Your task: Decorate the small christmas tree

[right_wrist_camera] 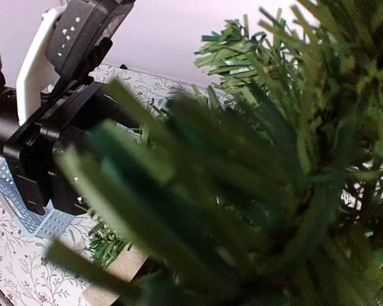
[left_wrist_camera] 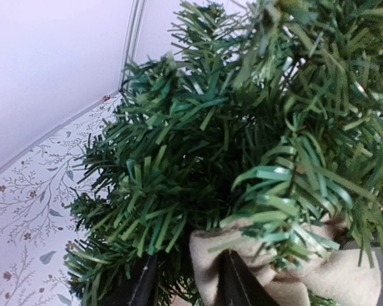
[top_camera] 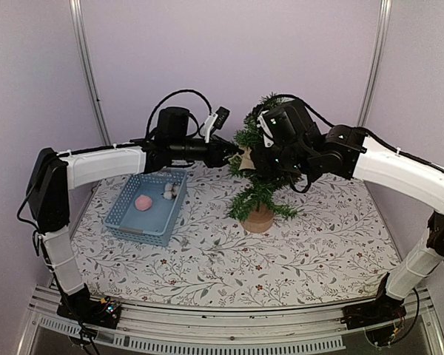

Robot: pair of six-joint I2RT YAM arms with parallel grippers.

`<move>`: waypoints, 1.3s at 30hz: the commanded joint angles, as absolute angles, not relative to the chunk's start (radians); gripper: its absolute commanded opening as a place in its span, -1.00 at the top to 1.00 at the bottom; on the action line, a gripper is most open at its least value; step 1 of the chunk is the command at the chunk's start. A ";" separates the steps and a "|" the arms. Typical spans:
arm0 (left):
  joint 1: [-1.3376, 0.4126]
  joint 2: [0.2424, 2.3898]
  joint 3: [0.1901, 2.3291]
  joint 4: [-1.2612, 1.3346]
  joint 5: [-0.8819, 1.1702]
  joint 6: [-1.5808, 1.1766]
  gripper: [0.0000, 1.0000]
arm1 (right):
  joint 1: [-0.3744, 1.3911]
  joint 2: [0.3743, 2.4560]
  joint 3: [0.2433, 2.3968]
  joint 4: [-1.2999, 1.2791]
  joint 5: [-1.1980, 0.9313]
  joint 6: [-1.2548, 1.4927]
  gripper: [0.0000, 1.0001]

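The small christmas tree (top_camera: 257, 181) stands mid-table on a round tan base (top_camera: 258, 219). My left gripper (top_camera: 235, 154) reaches into its left side from the basket side. In the left wrist view its fingers (left_wrist_camera: 140, 288) stand apart among the green branches (left_wrist_camera: 179, 166). A beige cloth ornament (left_wrist_camera: 306, 277) lies in the foliage and drapes over the right finger, unsqueezed. It shows as a tan patch (top_camera: 246, 157) from above. My right gripper (top_camera: 266, 161) is pushed into the tree's upper right side, and blurred needles (right_wrist_camera: 242, 210) hide its fingers.
A blue basket (top_camera: 126, 214) sits left of the tree with a pink ornament (top_camera: 143, 202) and a white-grey one (top_camera: 170, 190) inside. The floral tablecloth (top_camera: 281, 259) covers the table. Lilac walls close in behind. The left wrist's black body (right_wrist_camera: 51, 146) sits close to the right gripper.
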State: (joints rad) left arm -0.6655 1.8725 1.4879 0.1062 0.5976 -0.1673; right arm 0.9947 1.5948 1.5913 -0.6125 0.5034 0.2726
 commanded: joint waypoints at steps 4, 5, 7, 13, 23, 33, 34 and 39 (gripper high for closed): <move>-0.668 1.789 1.455 0.087 0.529 -0.165 -0.01 | 1.020 1.533 1.539 -0.550 0.476 0.252 0.26; -0.666 1.778 1.446 0.087 0.524 -0.164 -0.09 | 1.021 1.528 1.535 -0.543 0.473 0.249 0.26; -0.662 1.757 1.433 0.084 0.519 -0.164 -0.30 | 1.023 1.516 1.528 -0.529 0.466 0.243 0.25; -0.645 1.702 1.389 0.078 0.517 -0.175 -0.72 | 1.031 1.475 1.502 -0.483 0.448 0.225 0.22; -0.565 1.633 1.321 0.120 0.543 -0.224 -0.99 | 1.036 1.377 1.413 -0.372 0.345 0.193 0.06; -0.427 1.741 1.350 0.158 0.625 -0.292 -0.99 | 0.959 1.182 1.287 -0.400 0.259 0.369 -0.20; -0.427 1.754 1.350 0.156 0.609 -0.288 -0.99 | 0.935 1.144 1.263 -0.420 0.243 0.427 -0.20; -0.431 1.833 1.366 0.135 0.564 -0.296 -0.99 | 0.831 0.997 1.111 -0.531 0.214 0.619 -0.19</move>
State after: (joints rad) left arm -0.4252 1.7790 1.3403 0.1398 0.5850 -0.2844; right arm 0.8974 1.0889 1.2026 -0.4168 0.2569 0.4183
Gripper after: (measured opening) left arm 0.994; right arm 0.598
